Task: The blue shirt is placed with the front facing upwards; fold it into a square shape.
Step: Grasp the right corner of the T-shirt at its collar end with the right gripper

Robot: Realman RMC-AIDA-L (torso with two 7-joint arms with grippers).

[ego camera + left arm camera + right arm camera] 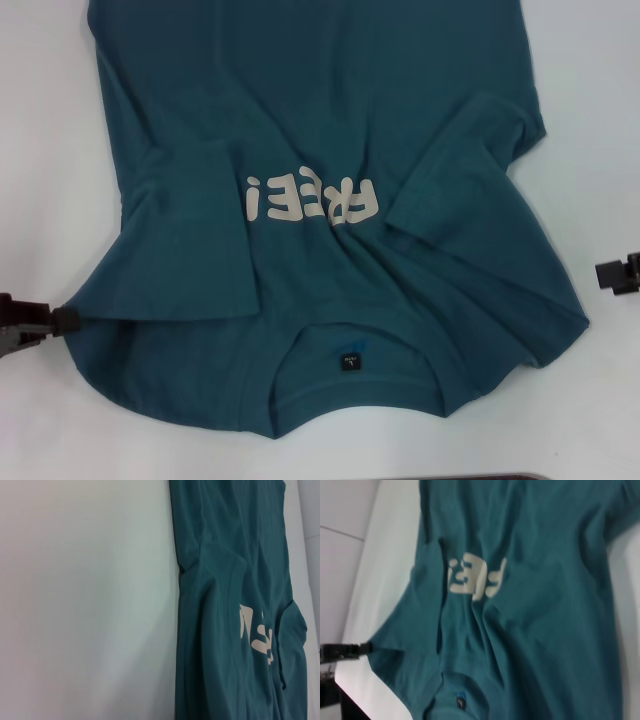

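Shirt (330, 150): front up, both sleeves folded inward (lettering partly covered), collar toward table's (40, 150) near edge. Left gripper (62, 318) pinches shirt's left corner; right gripper (612, 273): open, holding nothing.

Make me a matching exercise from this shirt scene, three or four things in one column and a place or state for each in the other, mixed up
Things:
1. left gripper
2. right gripper
3. neck label
4. cream lettering

Places or states:
A. on the chest of the blue shirt, reads upside down
B. at the shirt's edge near the left sleeve
C. inside the collar, on the side nearest the robot
D. off the cloth, over the white table

Pairs: 1-B, 2-D, 3-C, 4-A
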